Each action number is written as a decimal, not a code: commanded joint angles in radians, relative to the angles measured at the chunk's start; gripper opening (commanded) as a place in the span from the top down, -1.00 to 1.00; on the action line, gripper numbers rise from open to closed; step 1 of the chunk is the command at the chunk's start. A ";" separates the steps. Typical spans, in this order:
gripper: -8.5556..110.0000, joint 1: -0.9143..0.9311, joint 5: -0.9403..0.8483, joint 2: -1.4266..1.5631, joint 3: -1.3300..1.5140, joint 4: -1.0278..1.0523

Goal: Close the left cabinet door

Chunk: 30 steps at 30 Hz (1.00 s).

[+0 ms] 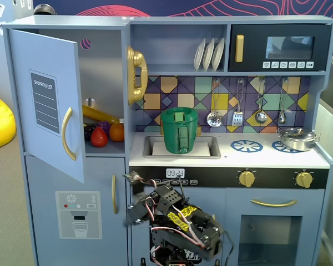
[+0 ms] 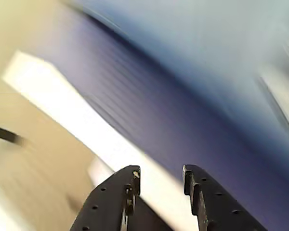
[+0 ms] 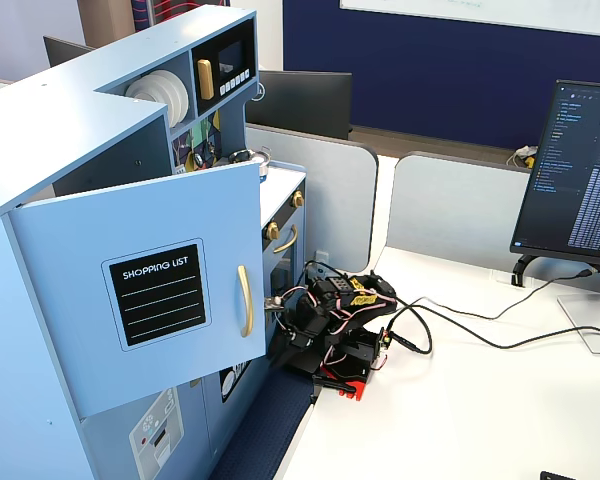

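The left cabinet door is light blue, with a black SHOPPING LIST panel and a curved gold handle. It stands swung open from the upper left compartment and also shows in the other fixed view. My arm is folded low in front of the kitchen's lower middle, below and to the right of the door and apart from it. It also shows in the other fixed view. In the blurred wrist view my gripper is open, with nothing between the jaws.
Toy fruit lies in the open compartment. Below is a door with a dispenser graphic. A green pot sits in the sink and a gold phone hangs beside the compartment. A monitor and cables are on the white desk.
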 commanded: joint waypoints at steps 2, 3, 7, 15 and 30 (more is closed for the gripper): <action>0.86 -0.342 -0.023 -0.083 -0.169 -0.270; 0.86 -0.380 -0.017 -0.110 -0.193 -0.319; 0.86 -0.503 -0.017 -0.195 -0.310 -0.431; 0.86 -0.666 -0.055 -0.337 -0.479 -0.548; 0.86 -0.560 -0.080 -0.712 -0.802 -0.640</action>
